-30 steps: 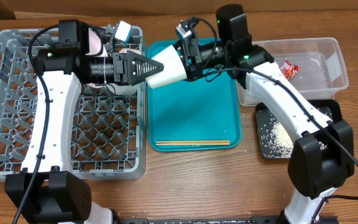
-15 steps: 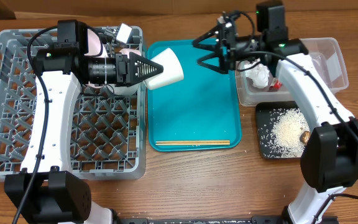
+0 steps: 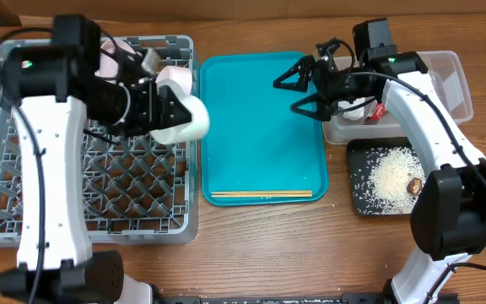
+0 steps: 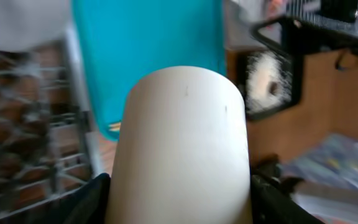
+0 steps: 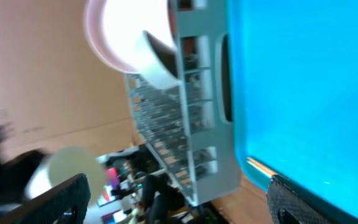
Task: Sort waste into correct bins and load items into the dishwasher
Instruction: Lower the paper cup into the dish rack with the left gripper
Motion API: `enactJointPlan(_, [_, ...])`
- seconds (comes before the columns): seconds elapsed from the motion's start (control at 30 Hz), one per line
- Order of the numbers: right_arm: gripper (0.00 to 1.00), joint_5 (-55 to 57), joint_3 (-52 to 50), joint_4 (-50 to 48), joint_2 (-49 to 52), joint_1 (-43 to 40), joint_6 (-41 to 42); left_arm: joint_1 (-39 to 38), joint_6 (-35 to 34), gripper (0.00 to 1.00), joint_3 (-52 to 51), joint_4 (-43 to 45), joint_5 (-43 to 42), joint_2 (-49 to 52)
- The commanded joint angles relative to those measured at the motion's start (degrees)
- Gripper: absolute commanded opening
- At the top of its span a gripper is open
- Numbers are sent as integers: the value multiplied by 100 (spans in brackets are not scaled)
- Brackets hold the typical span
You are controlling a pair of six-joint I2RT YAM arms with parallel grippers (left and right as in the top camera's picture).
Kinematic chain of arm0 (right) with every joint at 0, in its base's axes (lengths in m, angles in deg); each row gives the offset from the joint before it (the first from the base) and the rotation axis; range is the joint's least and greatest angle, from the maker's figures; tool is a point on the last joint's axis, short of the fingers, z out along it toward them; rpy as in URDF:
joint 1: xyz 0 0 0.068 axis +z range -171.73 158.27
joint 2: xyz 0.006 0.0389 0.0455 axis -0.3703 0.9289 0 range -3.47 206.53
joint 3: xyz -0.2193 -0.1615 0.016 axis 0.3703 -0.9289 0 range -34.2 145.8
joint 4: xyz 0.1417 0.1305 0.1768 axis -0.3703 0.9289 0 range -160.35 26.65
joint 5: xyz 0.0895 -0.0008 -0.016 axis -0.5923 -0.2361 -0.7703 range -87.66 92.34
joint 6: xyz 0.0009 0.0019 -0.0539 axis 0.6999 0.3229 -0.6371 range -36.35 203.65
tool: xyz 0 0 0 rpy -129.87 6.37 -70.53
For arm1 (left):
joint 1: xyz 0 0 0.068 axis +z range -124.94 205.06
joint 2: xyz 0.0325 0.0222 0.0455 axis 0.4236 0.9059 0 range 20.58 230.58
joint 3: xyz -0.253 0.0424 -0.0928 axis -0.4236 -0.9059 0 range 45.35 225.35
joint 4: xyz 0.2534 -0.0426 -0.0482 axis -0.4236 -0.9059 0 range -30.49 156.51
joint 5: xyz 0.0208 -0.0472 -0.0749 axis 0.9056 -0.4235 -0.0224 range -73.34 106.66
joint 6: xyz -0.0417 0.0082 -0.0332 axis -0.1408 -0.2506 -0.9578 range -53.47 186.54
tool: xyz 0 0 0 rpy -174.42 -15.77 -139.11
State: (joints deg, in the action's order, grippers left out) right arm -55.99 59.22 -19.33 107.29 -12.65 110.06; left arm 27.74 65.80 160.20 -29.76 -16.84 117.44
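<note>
My left gripper point(image 3: 172, 118) is shut on the small white cup point(image 3: 182, 124), holding it on its side above the right edge of the grey dish rack point(image 3: 24, 169). The cup point(image 4: 185, 137) fills the left wrist view between my fingers point(image 4: 185, 202). My right gripper point(image 3: 298, 91) is open and empty above the right side of the teal tray point(image 3: 260, 143); its fingers point(image 5: 179, 199) hold nothing. Two chopsticks point(image 3: 261, 195) lie on the teal tray near its front edge. A pink plate point(image 3: 175, 74) stands in the rack's back right; it also shows in the right wrist view point(image 5: 126, 31).
The clear tub point(image 3: 445, 80) at back right holds a white tissue point(image 3: 353, 105) and a red wrapper point(image 3: 380, 109). The black tray point(image 3: 357, 190) in front of it holds rice point(image 3: 391, 176) and a brown lump point(image 3: 413, 183). The rack point(image 5: 185, 112) borders the teal tray point(image 5: 303, 81).
The right gripper let go of the cup and drew back to the right. The left arm swung the cup left and down, from over the teal tray to over the rack's right edge.
</note>
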Motion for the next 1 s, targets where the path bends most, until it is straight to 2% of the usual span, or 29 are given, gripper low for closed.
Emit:
enactJointPlan(0.0, [94,708,44,223,-114,11,-291,20,-470,56,249,-55,1294,-295])
enactJointPlan(0.1, [94,920,44,424,-114,13,-330,20,-745,56,-11,-55,1731,-472])
enactJointPlan(0.23, [94,1126,44,643,-114,13,-439,20,-984,55,-896,-55,2050,-826])
enactJointPlan(0.5, [96,1329,44,894,-114,17,-612,20,-1060,55,-2623,116,2496,-1064])
enactJointPlan(0.7, [96,1338,44,1001,-114,17,-699,20,-1115,56,-2964,675,2516,-1023])
enactJointPlan(0.97, [96,1508,44,1132,-114,17,-721,20,-1220,62,-3399,1412,2686,-994])
